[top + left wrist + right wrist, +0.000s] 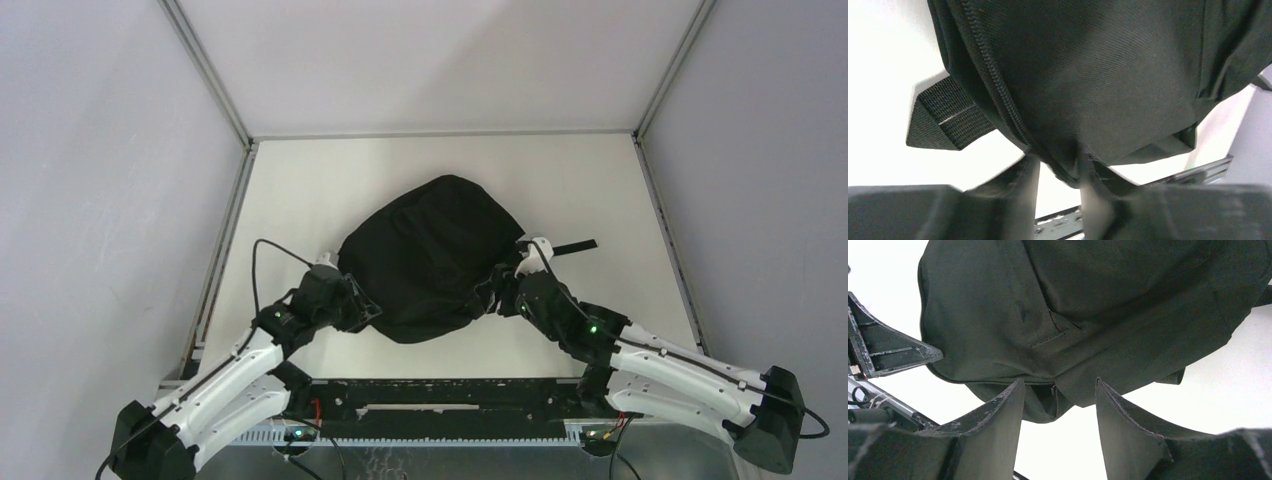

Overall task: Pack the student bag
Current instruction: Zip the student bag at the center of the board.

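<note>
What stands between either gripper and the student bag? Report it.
Nothing visible. The student bag has its edge between the fingers of the left gripper; the right gripper, fingers open, is at its hem.

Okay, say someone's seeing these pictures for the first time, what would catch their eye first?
The student bag, a big black rounded backpack, sits dark against the middle of the white table. The two arms flank its near edge. The left gripper straddles a fold of the zipped edge, and the right gripper stands open at the bag's right side with fabric at its fingertips.
</note>
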Available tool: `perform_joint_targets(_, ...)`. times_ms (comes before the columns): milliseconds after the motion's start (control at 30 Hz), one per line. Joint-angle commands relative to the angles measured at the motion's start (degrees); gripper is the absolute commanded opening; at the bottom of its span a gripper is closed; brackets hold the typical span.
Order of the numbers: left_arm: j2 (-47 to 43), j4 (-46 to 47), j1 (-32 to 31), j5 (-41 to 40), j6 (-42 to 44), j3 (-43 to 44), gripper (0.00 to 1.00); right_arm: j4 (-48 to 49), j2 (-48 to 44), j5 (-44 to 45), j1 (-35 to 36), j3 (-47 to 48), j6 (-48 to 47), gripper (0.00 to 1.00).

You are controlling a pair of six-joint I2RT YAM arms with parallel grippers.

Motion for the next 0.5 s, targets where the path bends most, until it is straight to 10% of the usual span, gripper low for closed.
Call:
perform_joint_targets(0, -3.2, 3.6, 0.5, -1.5, -0.7, 0.5, 0.21, -0.1, -0.2, -1.2, -0.6, 2.6, -2.2, 0.62)
perform_joint_targets(100, -5.8, 1.7, 0.5, -1.5, 1.1, 4.0, 0.0, 1.4, 2.1, -6.6, -0.8, 3.5, -6.0, 0.7)
perform_joint_targets(467, 2.1, 1.1, 2.6, -0.6, 6.6, 21.9, 0.0, 7.5, 18.0, -7.8, 10.0, 15.2, -29.2, 0.83)
